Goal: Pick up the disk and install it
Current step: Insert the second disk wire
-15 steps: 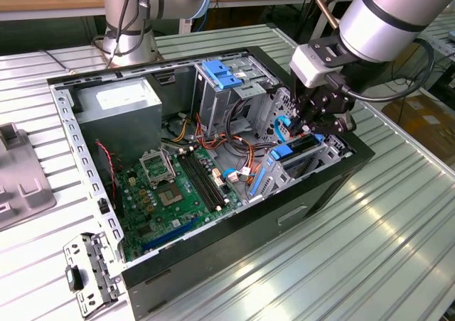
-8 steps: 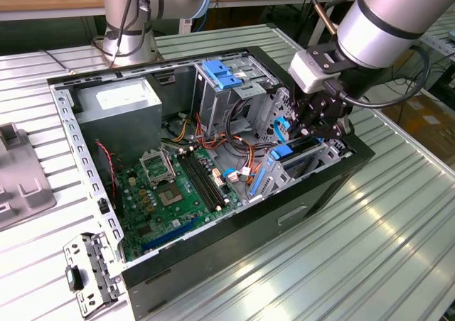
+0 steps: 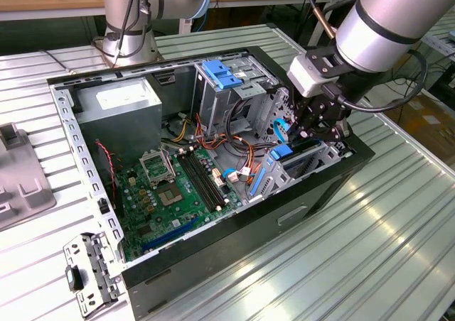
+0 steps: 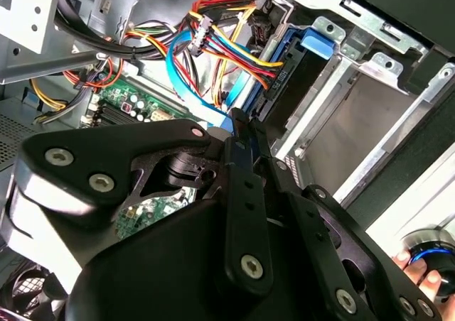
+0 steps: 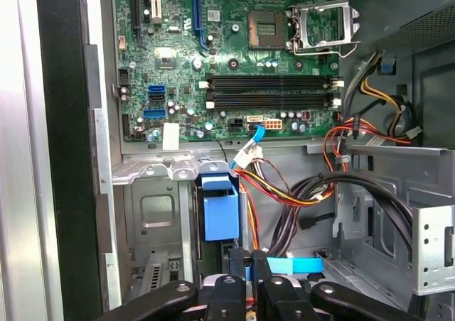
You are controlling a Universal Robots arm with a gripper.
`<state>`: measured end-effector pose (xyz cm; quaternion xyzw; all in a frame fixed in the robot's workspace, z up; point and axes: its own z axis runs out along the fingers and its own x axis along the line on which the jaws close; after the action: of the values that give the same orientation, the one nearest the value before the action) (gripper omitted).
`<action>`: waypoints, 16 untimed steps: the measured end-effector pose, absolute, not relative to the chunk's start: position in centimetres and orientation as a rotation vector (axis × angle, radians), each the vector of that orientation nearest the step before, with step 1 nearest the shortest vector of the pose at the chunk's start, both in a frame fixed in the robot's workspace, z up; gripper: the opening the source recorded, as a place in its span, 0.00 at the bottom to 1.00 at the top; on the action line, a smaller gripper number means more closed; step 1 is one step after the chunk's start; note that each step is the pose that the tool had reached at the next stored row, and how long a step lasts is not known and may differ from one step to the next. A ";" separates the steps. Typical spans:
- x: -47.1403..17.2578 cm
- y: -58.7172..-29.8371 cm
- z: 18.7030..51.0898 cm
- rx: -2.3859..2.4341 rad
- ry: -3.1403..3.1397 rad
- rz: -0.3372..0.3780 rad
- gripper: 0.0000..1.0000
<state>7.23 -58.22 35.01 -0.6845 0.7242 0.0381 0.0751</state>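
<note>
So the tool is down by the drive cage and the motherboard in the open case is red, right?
Not quite: the motherboard is green, not red, as the exterior view shows. The tool is down by the drive cage in the open case.

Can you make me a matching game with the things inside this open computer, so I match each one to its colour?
Things:
1. motherboard
2. power-supply box
3. latch handle
4. gripper

Colours:
A. blue
B. black
C. green
D. grey with a white sticker

Right pairs: 1-C, 2-D, 3-A, 4-B.
</note>
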 end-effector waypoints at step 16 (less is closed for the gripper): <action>7.2 -58.2 34.5 -2.053 2.172 0.114 0.16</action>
<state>7.24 -58.23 34.47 -0.6845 0.7242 0.0381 0.0751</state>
